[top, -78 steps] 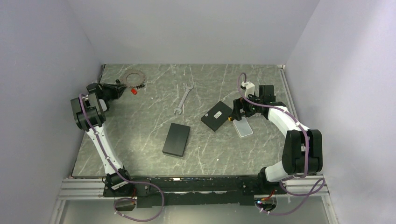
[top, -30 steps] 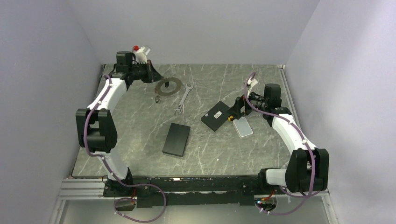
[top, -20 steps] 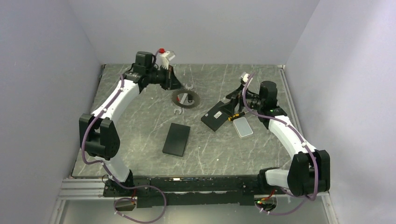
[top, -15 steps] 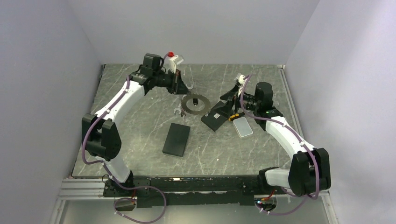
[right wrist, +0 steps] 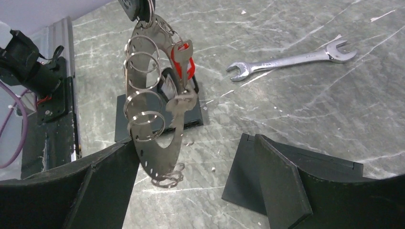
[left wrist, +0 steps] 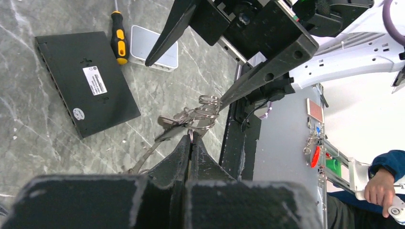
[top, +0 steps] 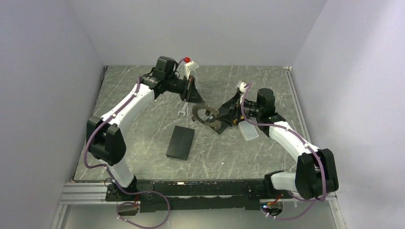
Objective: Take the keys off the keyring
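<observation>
My left gripper is shut on the top of the keyring and holds it hanging above the table's middle. In the right wrist view the keyring is a wide metal loop carrying several small split rings, silvery keys and a red piece. My right gripper is open, its jaws wide apart. The ring's lower edge hangs just inside its left finger, not touching that I can tell. The left wrist view shows the shut fingertips pinching the thin ring, with the keys beyond.
A silver wrench lies on the marble table behind the ring. A black network switch, a yellow-handled screwdriver and a white device lie under the right arm. A flat black box lies nearer the front.
My left arm lifted the keyring from the back left corner and carried it right to the middle. My right gripper rose from the black switch and turned towards the ring.
</observation>
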You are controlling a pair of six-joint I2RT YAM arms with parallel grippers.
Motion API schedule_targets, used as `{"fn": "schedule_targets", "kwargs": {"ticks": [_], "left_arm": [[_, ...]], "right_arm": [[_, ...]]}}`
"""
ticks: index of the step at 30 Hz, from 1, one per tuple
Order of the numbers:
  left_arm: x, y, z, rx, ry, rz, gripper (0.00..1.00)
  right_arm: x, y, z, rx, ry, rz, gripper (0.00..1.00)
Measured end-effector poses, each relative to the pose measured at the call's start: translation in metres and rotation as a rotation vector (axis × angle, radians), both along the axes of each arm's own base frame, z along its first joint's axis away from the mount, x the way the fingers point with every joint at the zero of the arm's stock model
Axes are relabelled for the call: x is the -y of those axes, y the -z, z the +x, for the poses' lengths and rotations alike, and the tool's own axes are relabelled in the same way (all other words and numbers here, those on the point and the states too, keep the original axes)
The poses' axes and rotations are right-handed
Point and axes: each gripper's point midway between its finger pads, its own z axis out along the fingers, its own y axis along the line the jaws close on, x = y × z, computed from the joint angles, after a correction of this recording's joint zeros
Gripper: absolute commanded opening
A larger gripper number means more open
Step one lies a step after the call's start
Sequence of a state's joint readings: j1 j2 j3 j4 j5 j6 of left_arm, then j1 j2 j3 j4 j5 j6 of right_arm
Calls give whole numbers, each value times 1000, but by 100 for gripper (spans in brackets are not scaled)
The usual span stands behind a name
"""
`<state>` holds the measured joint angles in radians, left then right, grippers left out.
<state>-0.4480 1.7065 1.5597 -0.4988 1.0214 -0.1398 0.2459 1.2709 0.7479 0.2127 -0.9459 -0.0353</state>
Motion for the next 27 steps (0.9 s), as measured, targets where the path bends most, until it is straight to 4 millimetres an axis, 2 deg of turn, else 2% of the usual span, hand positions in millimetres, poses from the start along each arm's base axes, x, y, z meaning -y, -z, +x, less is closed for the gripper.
{"fn": "schedule_targets", "kwargs": {"ticks": [4,6,9,10,12,13,15,18,20,21,27], "left_arm": [[1,0,-2,-14,11,-7,0],[2,0,-2,-21,12,-8,0],[2,0,-1,-28,7,-10,0],[2,0,-1,-30,5,-10,0],[3,1,5,-19,-15,-3,0],[3,2,8,-16,-26,2,4],[2,5,15,-5,-53,16,26],[0,8,26,18,-105,48,73],[-4,7,36,47,-149,70,94],[-5,6,40,68,-163,80,99],[-27,15,70,194,-272,186,100]], "right_arm": [[-2,3,-4,1,-15,-1,56],[-3,4,-6,-3,-28,7,39],[-6,6,-11,-19,-52,28,7],[-7,7,-13,-32,-59,38,0],[-10,8,-17,-64,-72,60,0],[-12,8,-20,-83,-87,71,0],[-14,7,-21,-120,-82,90,0],[-15,10,-15,-206,-48,121,0],[-14,14,-9,-292,-13,152,0],[-13,16,-6,-326,3,165,0],[3,25,12,-556,151,289,0]]}}
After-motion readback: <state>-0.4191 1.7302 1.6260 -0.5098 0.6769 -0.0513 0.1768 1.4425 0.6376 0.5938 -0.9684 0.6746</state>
